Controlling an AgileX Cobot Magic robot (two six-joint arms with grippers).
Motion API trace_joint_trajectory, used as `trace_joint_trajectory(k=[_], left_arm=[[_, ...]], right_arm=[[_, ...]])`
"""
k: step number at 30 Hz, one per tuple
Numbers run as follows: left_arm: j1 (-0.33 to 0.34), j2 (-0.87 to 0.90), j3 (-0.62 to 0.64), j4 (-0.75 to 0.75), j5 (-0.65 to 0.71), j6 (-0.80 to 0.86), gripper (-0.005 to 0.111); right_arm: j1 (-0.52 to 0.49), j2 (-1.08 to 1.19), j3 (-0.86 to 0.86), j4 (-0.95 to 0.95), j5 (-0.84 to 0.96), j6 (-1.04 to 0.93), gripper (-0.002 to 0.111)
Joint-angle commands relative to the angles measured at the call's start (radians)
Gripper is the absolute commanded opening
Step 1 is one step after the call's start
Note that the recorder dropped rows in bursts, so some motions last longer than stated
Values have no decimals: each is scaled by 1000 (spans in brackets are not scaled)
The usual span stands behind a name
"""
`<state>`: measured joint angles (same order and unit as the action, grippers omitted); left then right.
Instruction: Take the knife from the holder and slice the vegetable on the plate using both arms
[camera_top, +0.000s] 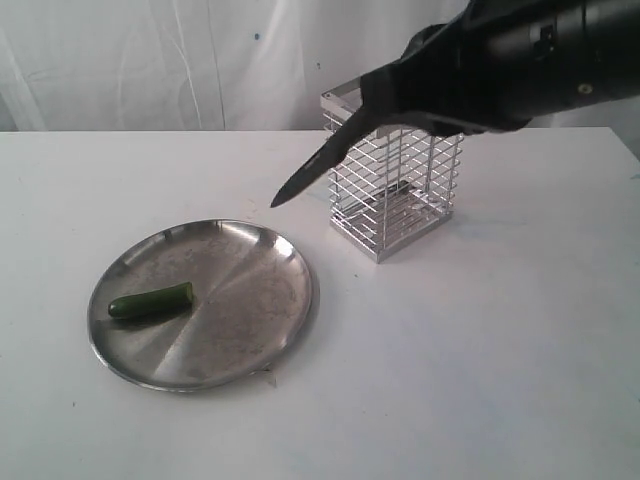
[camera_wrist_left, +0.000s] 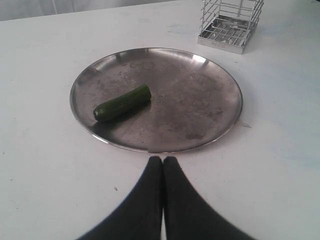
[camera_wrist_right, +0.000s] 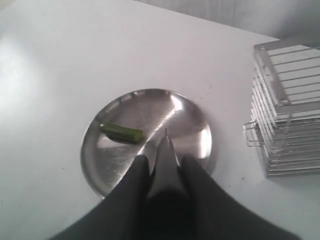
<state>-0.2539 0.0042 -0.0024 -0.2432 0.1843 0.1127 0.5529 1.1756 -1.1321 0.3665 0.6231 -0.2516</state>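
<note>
The knife is out of the holder and held in the air by the right gripper, its fingers clamped on the handle. Its long axis slants down and to the left, with the narrow dark blade's tip pointing toward the plate while hanging above the bare table between plate and holder. In the right wrist view the blade runs straight out between the two fingers, with the plate beyond it.

One vegetable lies on the left part of the plate, a short glossy dark-green cylinder, its long axis roughly left to right, the rounded end to the left and the cut end to the right.

There is one plate, round, shallow, scuffed steel with a low rim, and one holder, a tall cage of shiny wire bars standing to the plate's far right.

The left gripper hovers over the table just near of the plate, its two black fingers pressed together on nothing.
</note>
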Motion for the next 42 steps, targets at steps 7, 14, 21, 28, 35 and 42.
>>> trace_joint_trajectory(k=[7, 14, 21, 28, 35, 42], left_arm=[[3, -4, 2, -11, -6, -2, 0], [3, -4, 2, -11, -6, -2, 0], [3, -4, 2, -11, -6, -2, 0], [3, -4, 2, -68, -194, -34, 0], [3, -4, 2, -158, -402, -339, 0], [-41, 27, -79, 419, -331, -886, 0]], right_arm=[[165, -91, 205, 29, -202, -15, 0], [230, -118, 297, 31, -317, -15, 0], [259, -120, 306, 33, -357, -15, 0], [266, -120, 306, 50, -420, -15, 0], [266, -120, 306, 54, -456, -15, 0], [282, -120, 306, 79, -488, -15, 0]])
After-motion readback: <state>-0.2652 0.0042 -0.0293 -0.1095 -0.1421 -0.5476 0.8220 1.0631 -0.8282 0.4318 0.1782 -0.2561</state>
